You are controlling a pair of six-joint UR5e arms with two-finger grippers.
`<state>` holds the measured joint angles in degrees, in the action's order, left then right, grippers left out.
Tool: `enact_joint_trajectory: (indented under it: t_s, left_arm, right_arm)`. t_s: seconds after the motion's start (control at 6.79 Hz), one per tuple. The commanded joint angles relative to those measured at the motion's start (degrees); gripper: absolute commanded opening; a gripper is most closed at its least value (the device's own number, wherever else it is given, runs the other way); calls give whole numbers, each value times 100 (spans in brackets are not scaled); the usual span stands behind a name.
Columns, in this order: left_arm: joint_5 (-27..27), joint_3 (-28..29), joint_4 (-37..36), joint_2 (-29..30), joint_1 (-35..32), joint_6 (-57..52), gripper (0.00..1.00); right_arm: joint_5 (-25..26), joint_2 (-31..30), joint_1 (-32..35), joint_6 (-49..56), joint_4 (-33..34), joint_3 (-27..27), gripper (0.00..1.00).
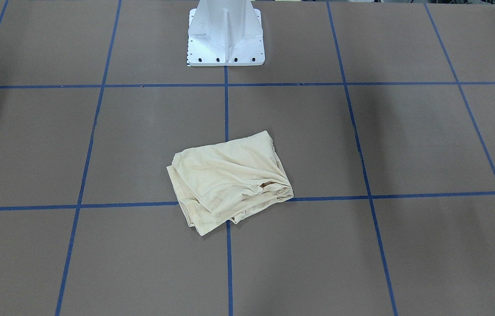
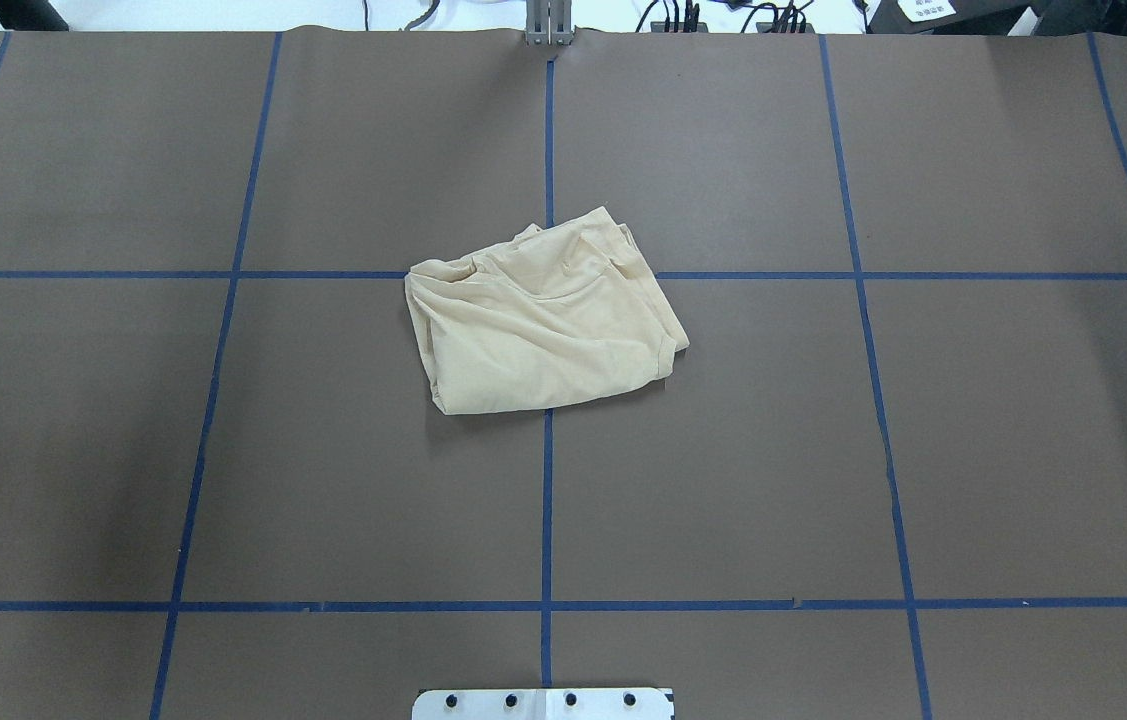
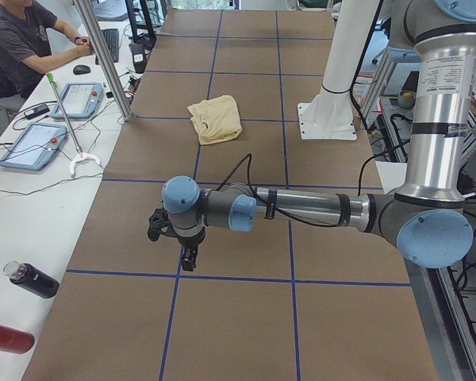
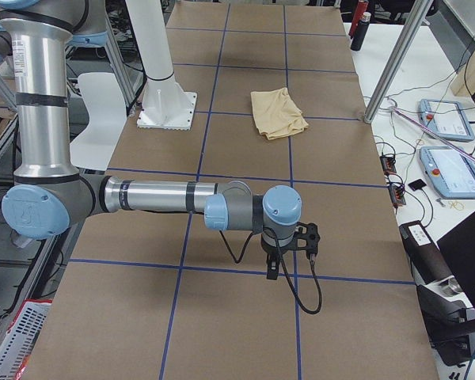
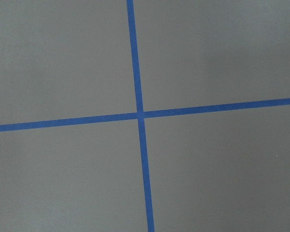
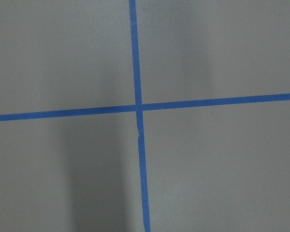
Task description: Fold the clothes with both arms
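The clothes (image 1: 229, 180) lie as one pale cream-yellow bundle, folded into a rough rectangle with wrinkles, on the central blue tape line of the brown table (image 2: 543, 320). Nothing touches them (image 3: 216, 119) (image 4: 277, 112). My left gripper (image 3: 189, 258) hangs over the table far toward the robot's left end, pointing down. My right gripper (image 4: 273, 269) hangs the same way far toward the right end. Only the side views show either one, so I cannot tell if they are open or shut. Both wrist views hold only brown table and a blue tape cross (image 5: 140, 115) (image 6: 138, 107).
The white pedestal base (image 1: 225, 39) stands at the table's robot side, behind the clothes. Along the operators' side are a metal post (image 3: 103, 59), control tablets (image 3: 28, 144), a dark bottle (image 3: 32, 279) and a seated person (image 3: 20, 40).
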<state>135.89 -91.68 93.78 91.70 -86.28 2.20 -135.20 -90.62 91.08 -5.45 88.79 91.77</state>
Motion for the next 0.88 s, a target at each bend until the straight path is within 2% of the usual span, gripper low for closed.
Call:
enact_joint_trajectory:
  t_s: [0.0, 0.74]
  left_arm:
    - [8, -8, 0, 6, -3, 0, 100]
    - [8, -8, 9, 6, -3, 0, 100]
  right_arm:
    - [3, 0, -3, 9, -2, -79, 100]
    - [3, 9, -3, 9, -63, -54, 100]
